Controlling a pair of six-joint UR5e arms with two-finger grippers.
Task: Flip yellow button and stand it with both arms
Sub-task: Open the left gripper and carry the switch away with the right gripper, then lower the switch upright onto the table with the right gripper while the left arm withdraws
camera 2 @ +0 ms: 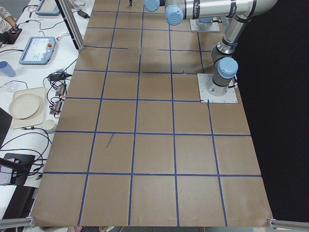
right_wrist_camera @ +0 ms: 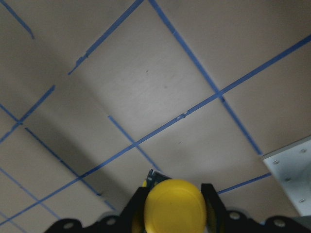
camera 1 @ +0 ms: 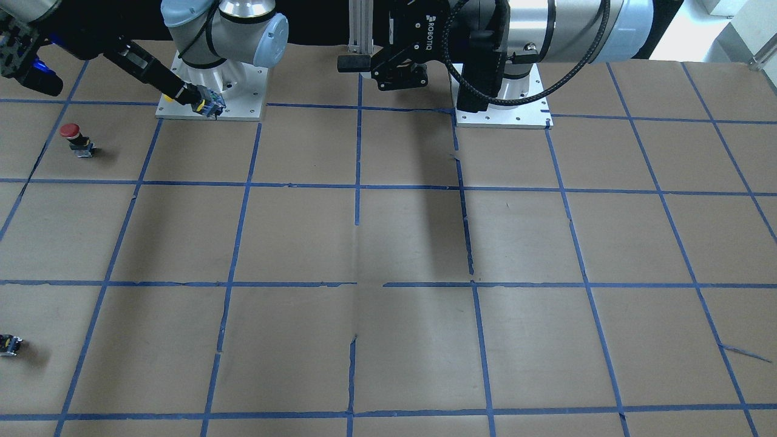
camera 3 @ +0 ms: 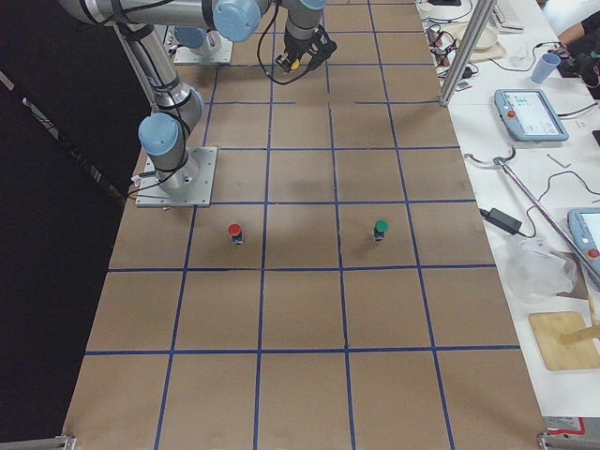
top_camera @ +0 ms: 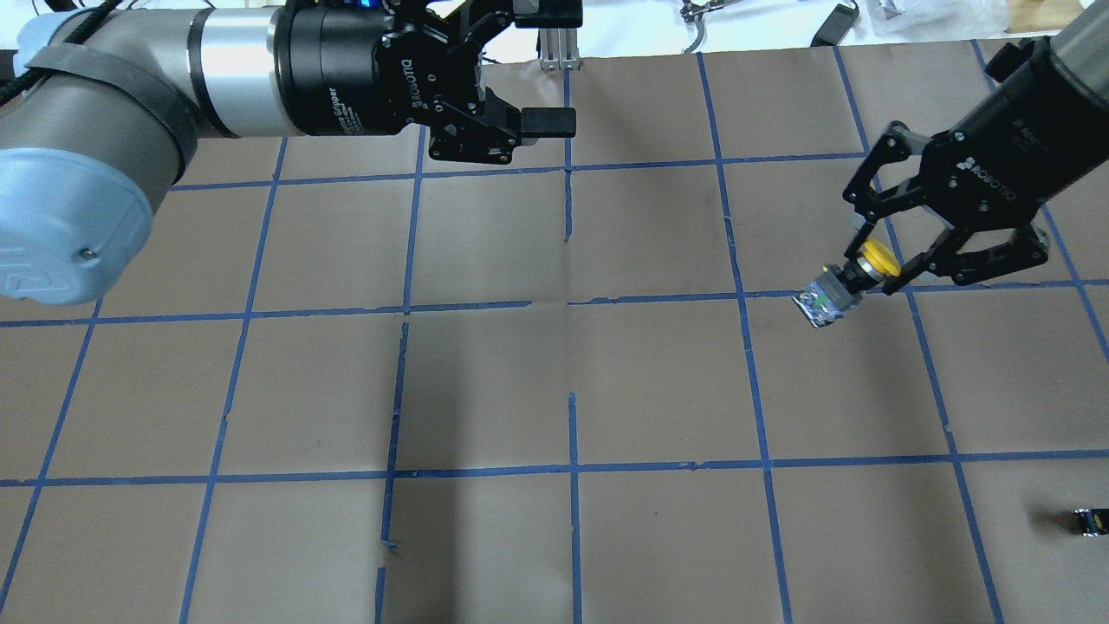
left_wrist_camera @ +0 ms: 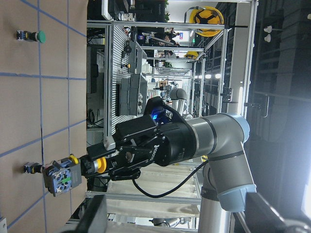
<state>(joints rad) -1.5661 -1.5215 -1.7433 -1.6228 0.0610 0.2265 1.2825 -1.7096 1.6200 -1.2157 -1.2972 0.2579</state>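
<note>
My right gripper (top_camera: 871, 267) is shut on the yellow button (top_camera: 877, 256) and holds it above the table at the right. It grips just below the cap. The button lies tilted, its grey body (top_camera: 823, 303) pointing out past the fingertips towards the table's middle. The right wrist view shows the yellow cap (right_wrist_camera: 175, 206) between the two fingers. The front view shows the held button (camera 1: 205, 104) near the right arm's base. My left gripper (top_camera: 548, 68) is open and empty, high at the table's far middle, well apart from the button. Its wrist view shows the button's body (left_wrist_camera: 62, 177) end-on.
A red-capped button (camera 1: 73, 136) stands on the table near the right arm's base. A green-capped button (camera 3: 380, 228) stands further out on the same side. Only the red-capped button's body shows at the right edge of the top view. The arms' base plates (camera 1: 243, 109) are bolted to the table.
</note>
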